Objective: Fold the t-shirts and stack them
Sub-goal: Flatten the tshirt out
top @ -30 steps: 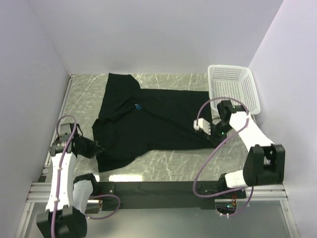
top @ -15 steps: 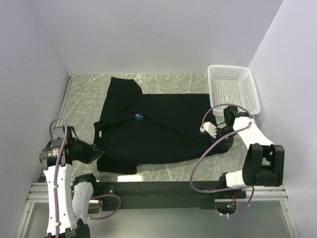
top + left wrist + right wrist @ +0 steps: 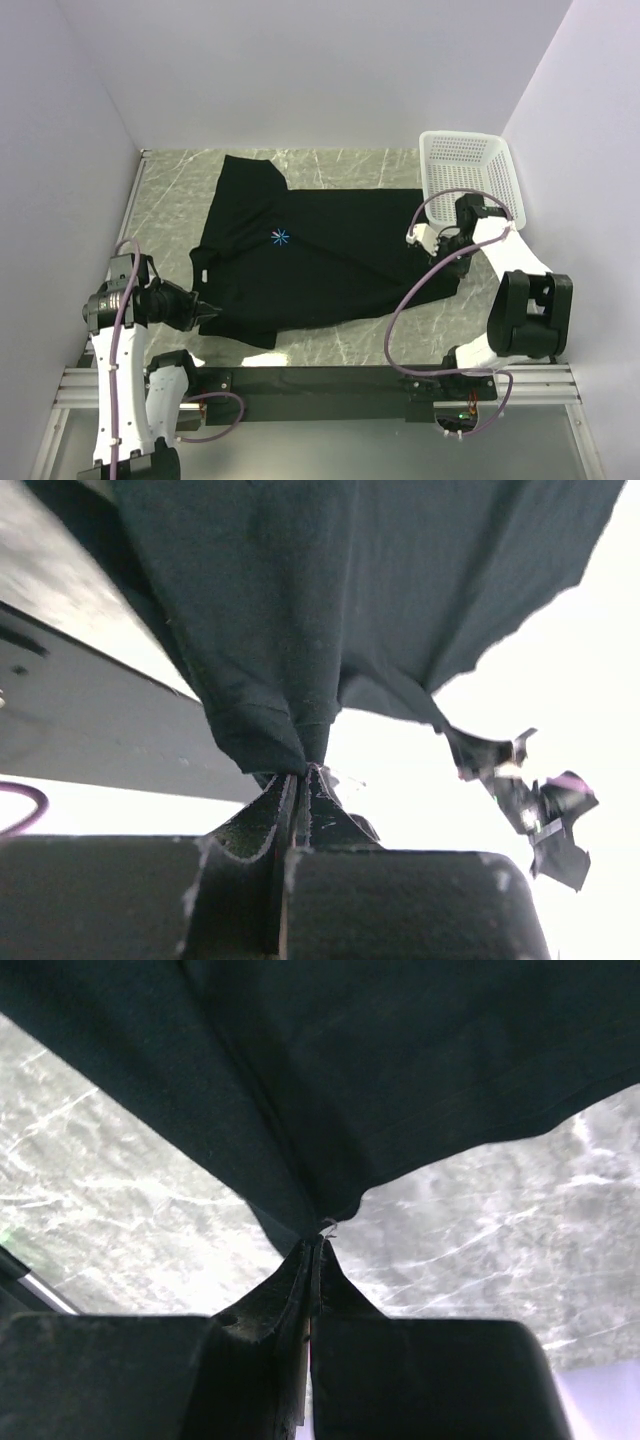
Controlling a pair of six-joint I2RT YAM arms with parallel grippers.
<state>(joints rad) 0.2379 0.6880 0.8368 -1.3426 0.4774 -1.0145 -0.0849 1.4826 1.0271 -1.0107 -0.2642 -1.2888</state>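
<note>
The black t-shirt with a light-blue starburst logo lies stretched across the marble table, collar side to the left. My left gripper is shut on its near-left edge and holds the cloth lifted; the pinch shows in the left wrist view. My right gripper is shut on the shirt's right edge, pulling it taut; the right wrist view shows the cloth bunched at the fingertips above the marble.
A white perforated basket stands at the back right, close behind my right arm. Purple walls close in the left, back and right. A black rail runs along the table's near edge.
Both grippers pulled the shirt outward and flatter. The right gripper moved right and back toward the basket. The left gripper mainly rose.
</note>
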